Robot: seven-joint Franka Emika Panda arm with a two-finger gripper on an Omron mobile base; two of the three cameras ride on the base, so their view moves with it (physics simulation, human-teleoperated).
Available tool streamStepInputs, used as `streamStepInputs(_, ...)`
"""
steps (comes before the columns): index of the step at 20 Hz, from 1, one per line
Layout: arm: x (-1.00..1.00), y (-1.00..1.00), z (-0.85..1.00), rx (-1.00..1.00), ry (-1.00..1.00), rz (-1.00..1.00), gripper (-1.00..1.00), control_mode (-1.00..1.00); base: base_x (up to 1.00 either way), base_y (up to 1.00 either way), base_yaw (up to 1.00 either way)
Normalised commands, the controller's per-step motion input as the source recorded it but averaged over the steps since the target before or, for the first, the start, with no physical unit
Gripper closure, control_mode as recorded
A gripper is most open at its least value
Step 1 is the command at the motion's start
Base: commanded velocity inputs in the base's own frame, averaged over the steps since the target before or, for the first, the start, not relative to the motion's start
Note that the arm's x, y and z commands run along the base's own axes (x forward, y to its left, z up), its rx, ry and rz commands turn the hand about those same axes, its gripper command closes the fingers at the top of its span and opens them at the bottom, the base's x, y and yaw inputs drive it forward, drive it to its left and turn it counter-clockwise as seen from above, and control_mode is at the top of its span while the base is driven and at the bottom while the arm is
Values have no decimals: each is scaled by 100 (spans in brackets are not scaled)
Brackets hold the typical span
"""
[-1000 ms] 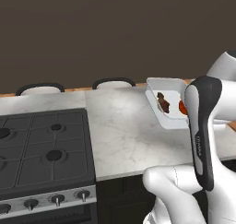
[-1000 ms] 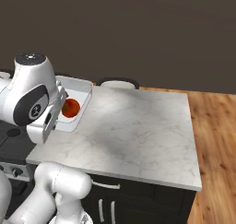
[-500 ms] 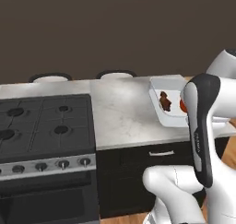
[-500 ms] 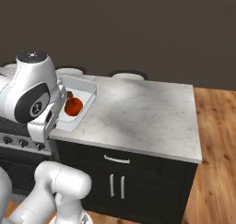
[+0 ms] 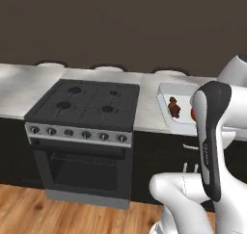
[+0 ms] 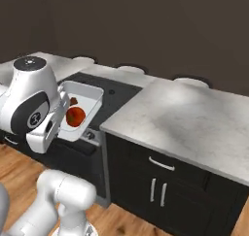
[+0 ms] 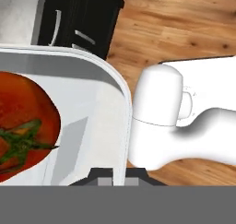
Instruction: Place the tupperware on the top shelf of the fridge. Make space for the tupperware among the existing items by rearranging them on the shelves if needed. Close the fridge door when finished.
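While my jaws stay clamped on the tupperware (image 6: pixel 80 109) rim, carrying it past the stove (image 5: pixel 82 108), shelving and door-closing remain.

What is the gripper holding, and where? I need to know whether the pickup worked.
The gripper is shut on the tupperware, pinching its rim along one side wall.

The robot's white arm covers the right part of the shallow white plastic tupperware (image 5: pixel 170 90), with only a sliver of the round red tomato (image 5: pixel 193 114) inside it peeking past the arm. In the hand view the tool's tips show on either side of the tupperware's rim, and the left edge cuts off the tomato.
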Motion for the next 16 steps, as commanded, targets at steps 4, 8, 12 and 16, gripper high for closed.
streamStepInputs(4,0,0,0,0,0,0,100,100,-25,-15,63)
streamStepInputs(8,0,0,0,0,0,0,100,100,-37,-29,59)
streamStepInputs(12,0,0,0,0,0,0,100,100,-60,-37,54)
streamStepInputs(16,0,0,0,0,0,0,100,100,-43,-45,67)
